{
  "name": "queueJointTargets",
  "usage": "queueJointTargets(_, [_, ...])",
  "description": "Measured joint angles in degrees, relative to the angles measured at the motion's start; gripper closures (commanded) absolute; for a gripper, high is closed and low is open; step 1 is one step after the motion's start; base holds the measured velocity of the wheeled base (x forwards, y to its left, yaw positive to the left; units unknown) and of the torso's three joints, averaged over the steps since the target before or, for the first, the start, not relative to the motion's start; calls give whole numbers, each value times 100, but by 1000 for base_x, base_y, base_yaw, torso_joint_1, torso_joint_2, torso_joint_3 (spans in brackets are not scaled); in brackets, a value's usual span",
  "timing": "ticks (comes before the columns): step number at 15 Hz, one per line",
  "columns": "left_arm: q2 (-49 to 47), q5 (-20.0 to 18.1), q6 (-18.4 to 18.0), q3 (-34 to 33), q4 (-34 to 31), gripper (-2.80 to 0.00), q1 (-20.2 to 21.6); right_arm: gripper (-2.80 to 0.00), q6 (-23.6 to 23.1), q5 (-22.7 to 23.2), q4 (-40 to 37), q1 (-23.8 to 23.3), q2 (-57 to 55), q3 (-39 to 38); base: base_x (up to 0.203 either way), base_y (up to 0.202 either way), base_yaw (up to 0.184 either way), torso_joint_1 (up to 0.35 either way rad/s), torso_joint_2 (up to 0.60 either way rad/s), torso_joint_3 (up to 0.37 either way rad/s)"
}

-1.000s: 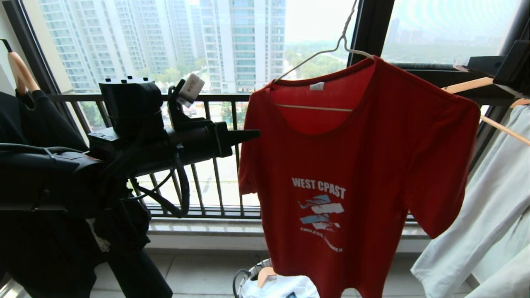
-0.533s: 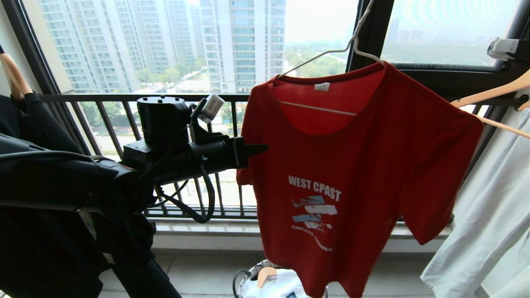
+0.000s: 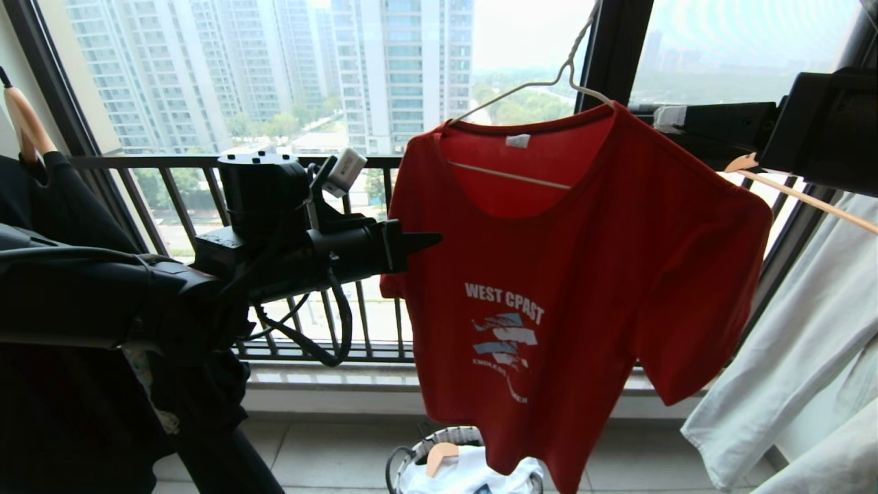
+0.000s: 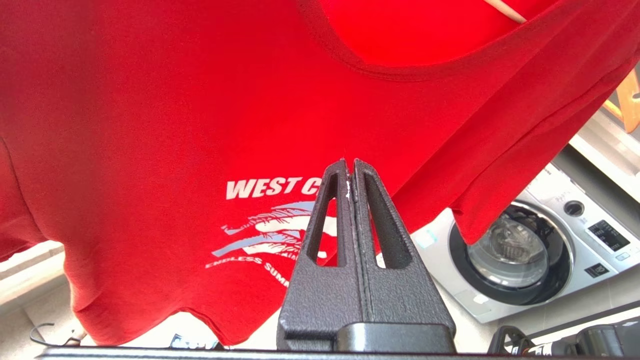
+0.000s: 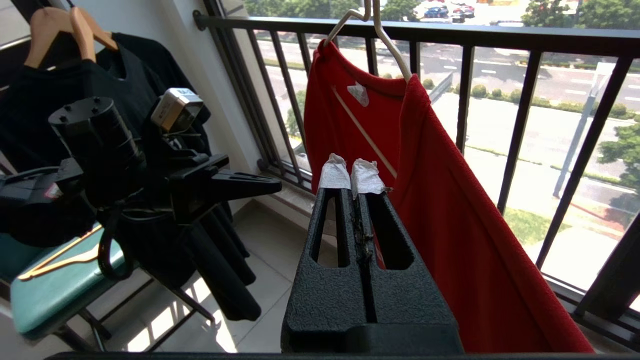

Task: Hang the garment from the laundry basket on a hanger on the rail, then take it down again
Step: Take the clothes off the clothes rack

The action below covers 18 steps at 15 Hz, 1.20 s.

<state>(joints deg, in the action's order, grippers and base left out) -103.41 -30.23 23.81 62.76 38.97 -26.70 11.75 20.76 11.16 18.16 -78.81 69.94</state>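
Balcony window behind red garment [image 3: 549,274], hanger [image 3: 542,86] hook cut off; L gripper [image 3: 429,239] & R gripper [image 3: 665,118] both closed, empty.

- The red T-shirt [image 3: 569,274] hangs full length on the hanger, chest print with white "WEST" lettering facing out, white neck label showing inside the collar, sleeves drooping to either side.
- The white wire hanger [image 3: 549,89] sits inside the T-shirt's neck, its crossbar visible through the opening, its long neck rising out of sight above.
- The laundry basket [image 3: 439,439] stands on the floor right under the T-shirt's hem, white cloth inside.
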Motion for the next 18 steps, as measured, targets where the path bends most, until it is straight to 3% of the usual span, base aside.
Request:
queueJointTargets(2, [63, 5, 2, 5, -2, 0, 10, 0, -465, -1150, -387, 567, -340, 321, 0, 0, 0, 0, 0, 0])
queueJointTargets(5, [114, 5, -4, 25, 0, 0, 123, 0, -910, -2252, -480, 894, -743, 679, 0, 0, 0, 0, 0, 0])
queueJointTargets(8, [170, 0, 2, 26, -2, 0, 218, 0, -1237, -2520, -668, 964, -1044, 1099, 0, 0, 0, 0, 0, 0])
queueJointTargets(12, [235, 3, 14, 26, -2, 0, 258, 0, -1318, -2685, -726, 916, -1218, 1195, 0, 0, 0, 0, 0, 0])
queueJointTargets(18, [312, 6, 20, 26, 0, 0, 302, 0, -1390, -2682, -695, 408, -1583, 1336, 0, 0, 0, 0, 0, 0])
